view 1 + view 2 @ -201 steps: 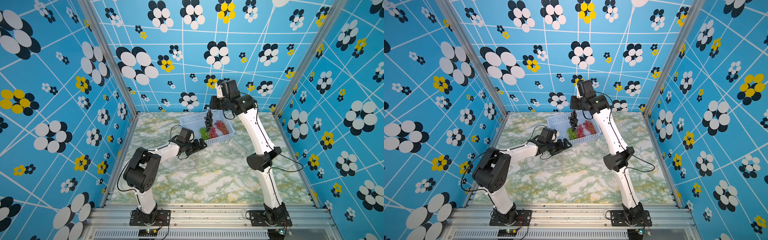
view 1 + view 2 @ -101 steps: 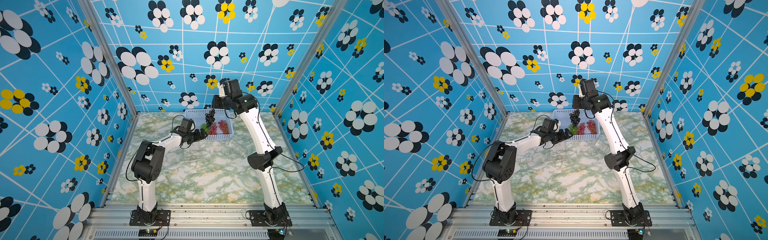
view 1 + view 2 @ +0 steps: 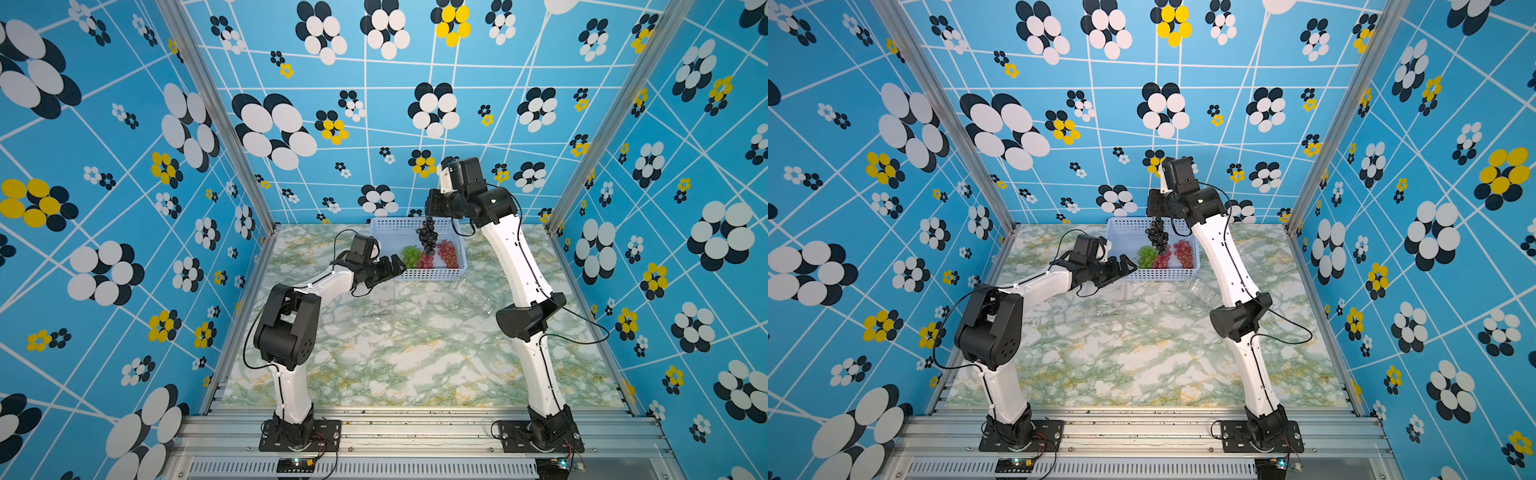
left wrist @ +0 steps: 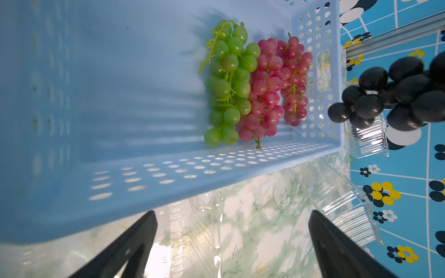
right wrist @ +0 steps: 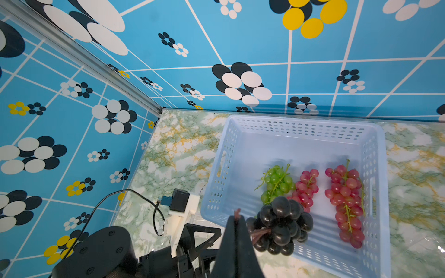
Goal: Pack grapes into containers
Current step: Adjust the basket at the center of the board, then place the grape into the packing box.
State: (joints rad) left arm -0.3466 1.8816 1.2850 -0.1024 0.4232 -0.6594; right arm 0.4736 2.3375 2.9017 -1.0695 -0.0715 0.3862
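The right gripper (image 5: 237, 215), jaws clamped on the dark grape bunch (image 5: 281, 221) by its stem, dangles it above the blue basket (image 5: 301, 125), left gripper (image 3: 394, 266) gaping empty nearby, so best swing it smoothly over the clear clamshell (image 3: 473, 293) and lower before release.

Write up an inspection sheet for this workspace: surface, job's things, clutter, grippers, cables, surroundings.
Surface: green-veined marble tabletop.
Job's things: dark bunch hangs over the blue basket; green bunch and two red bunches lie in it; a clear container lies empty on the table near the basket.
Clutter: nothing seen.
Grippers: right gripper shut on the dark bunch's stem; left gripper open, empty, near the basket's front wall.
Cables: black cable loops off the right arm, clear of the grapes.
Surroundings: blue flower-print walls, aluminium frame.
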